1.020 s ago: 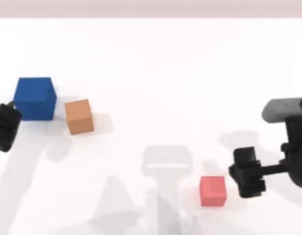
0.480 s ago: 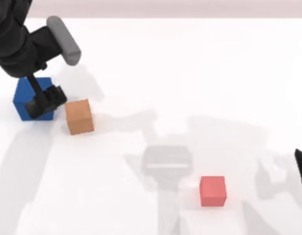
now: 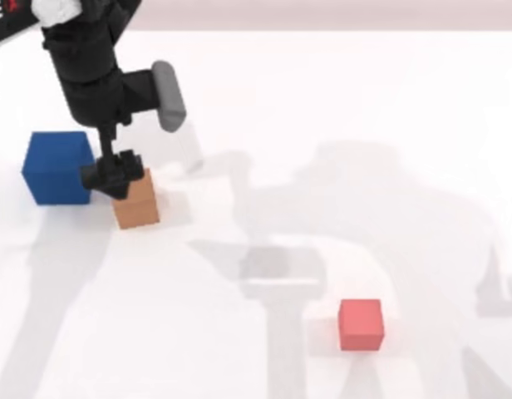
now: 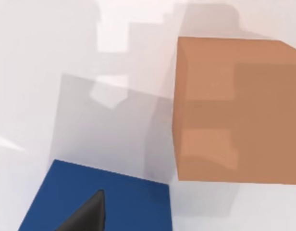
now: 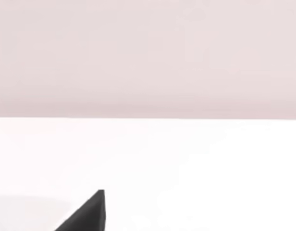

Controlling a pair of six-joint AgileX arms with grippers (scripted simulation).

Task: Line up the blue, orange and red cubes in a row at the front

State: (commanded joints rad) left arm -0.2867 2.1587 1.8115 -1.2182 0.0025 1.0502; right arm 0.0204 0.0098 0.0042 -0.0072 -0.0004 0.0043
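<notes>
The blue cube sits at the table's left, with the orange cube just to its right and slightly nearer the front. The red cube lies alone at the front right. My left gripper hangs over the gap between blue and orange, at the orange cube's back left corner. In the left wrist view one dark fingertip shows over the blue cube, the orange cube lies beyond, and nothing is held. My right gripper is out of the top view; its fingertip shows above bare table.
The white table runs back to a pale wall. My left arm reaches in from the back left corner, above the blue cube's far side.
My left arm has swung right, carrying its gripper from over the blue cube to the orange cube's corner. The right arm has left the top view at the right edge. The cubes have not moved.
</notes>
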